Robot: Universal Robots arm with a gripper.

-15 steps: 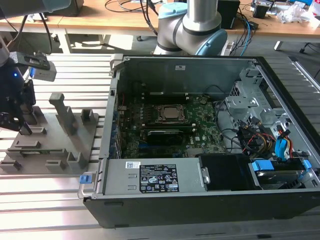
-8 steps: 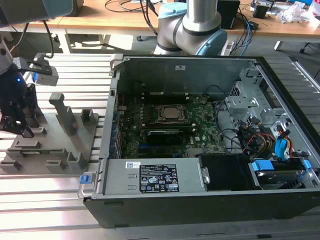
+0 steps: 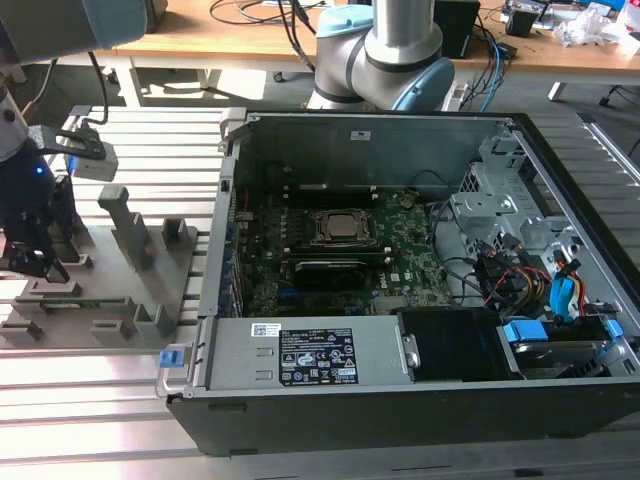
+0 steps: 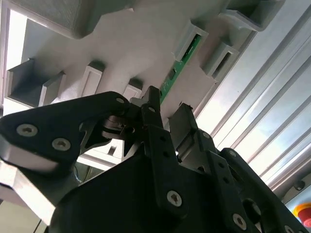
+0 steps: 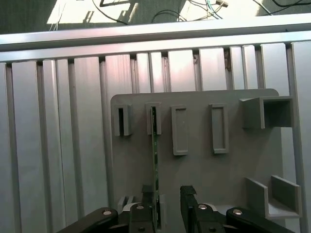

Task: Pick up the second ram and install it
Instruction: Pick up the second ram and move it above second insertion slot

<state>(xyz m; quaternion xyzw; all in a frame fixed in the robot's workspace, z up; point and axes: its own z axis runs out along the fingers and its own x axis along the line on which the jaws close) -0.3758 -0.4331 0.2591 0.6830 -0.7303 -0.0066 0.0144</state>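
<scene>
Gripper [image 5: 166,206] low over the grey holder tray [image 5: 204,170], jaws parted to a moderate gap. Nothing clamped.

The second ram [image 5: 155,160] stands on its long edge in the tray and runs between the two fingers [image 5: 146,208]. In the first wrist view it lies just beside one finger, with a clear gap to the other. Cannot tell whether the nearer finger touches the board. The second wrist view agrees: green board [image 4: 183,58] leading away from between the finger tips of the gripper [image 4: 167,104].

The ram's far end sits in a slotted post along the tray's far edge, the second post in from that edge's corner. The posts on either side are open slots.

The tray rests on the slatted aluminium bench [image 5: 58,145], near the bench's edge at the exterior view's left. The gripper [image 3: 30,255] is down at the tray [image 3: 130,300] there.

Further off, at the exterior view's right, the open computer case [image 3: 400,405] lies on its side on the same bench. The motherboard [image 3: 410,270] and CPU socket [image 3: 340,228] face up. The arm's base [image 3: 385,60] stands behind the case.
</scene>
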